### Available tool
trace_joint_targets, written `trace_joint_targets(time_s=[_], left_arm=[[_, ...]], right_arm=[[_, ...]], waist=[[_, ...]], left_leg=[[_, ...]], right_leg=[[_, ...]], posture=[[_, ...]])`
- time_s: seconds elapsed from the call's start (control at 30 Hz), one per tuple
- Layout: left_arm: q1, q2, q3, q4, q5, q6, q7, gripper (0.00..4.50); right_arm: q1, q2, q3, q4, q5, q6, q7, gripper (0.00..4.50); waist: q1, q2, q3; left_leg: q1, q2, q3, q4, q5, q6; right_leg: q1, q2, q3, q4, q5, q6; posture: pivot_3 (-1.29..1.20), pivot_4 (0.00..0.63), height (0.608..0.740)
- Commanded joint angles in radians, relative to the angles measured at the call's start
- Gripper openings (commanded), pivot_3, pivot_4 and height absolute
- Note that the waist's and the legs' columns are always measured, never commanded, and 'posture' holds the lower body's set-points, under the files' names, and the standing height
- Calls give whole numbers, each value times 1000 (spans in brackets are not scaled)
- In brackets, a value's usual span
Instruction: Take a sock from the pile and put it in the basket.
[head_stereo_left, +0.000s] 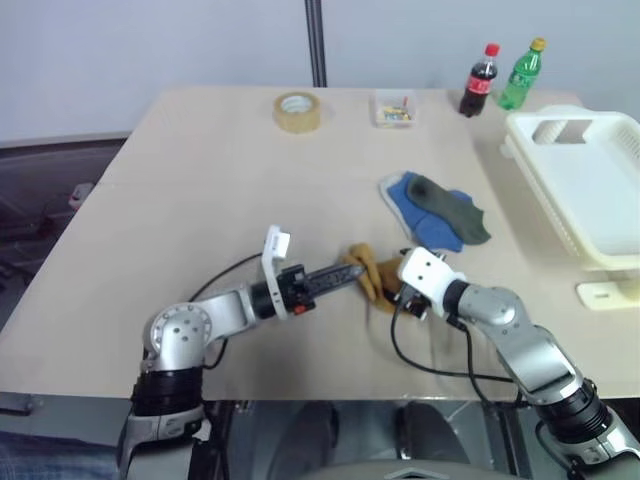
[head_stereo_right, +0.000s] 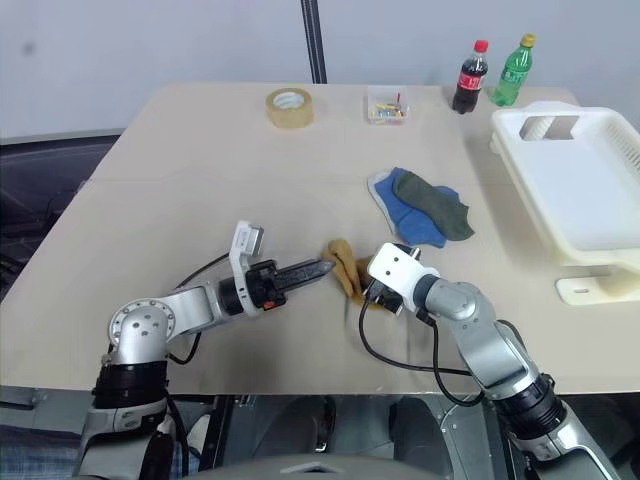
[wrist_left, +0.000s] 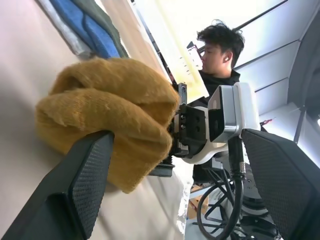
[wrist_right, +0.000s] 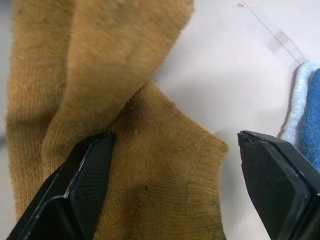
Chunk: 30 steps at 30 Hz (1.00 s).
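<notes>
The mustard-yellow sock (head_stereo_left: 371, 277) lies crumpled on the table near its front edge, apart from the pile (head_stereo_left: 436, 208) of blue and dark grey-green socks behind it. My left gripper (head_stereo_left: 349, 271) points at the sock from the left, open, with the sock (wrist_left: 107, 105) bunched ahead of its fingers (wrist_left: 82, 185) and against one of them. My right gripper (head_stereo_left: 386, 293) comes in from the right, open, its fingers (wrist_right: 82, 175) spread around part of the crumpled sock (wrist_right: 150, 165). The cream-white basket (head_stereo_left: 560, 125) stands at the table's right edge.
A tape roll (head_stereo_left: 297, 111), a small clear box (head_stereo_left: 394, 108), a cola bottle (head_stereo_left: 480, 80) and a green bottle (head_stereo_left: 521, 75) stand along the far side. A small white piece (head_stereo_left: 605, 292) lies in front of the basket. A person (wrist_left: 220, 55) is off to the right of the table.
</notes>
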Motion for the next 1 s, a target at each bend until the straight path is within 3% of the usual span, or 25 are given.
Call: trace_joint_targets(time_s=[0.03,0.63,1.0], left_arm=[[-4,24,-6,5,9,-2,-38,4385],[-29,-52,-87,18,158,-188,-130,4385],[-122,-115,-169,99,241,-238,-187,4385]], right_arm=[[17,-18,-7,24,-32,26,-11,4115],[12,-15,10,37,-43,15,-8,4115],[0,-17,31,57,-53,-19,22,4115]], waist=[[0,0,1],[0,-1,3],[-2,-1,3]], left_leg=[[0,0,0,0,0,0],[-1,0,-1,0,0,0],[-2,0,-1,-1,0,0]], right_leg=[[0,0,0,0,0,0],[0,-2,-1,-1,0,0],[0,0,-2,-1,0,0]], posture=[[0,150,738],[0,150,738],[0,150,738]])
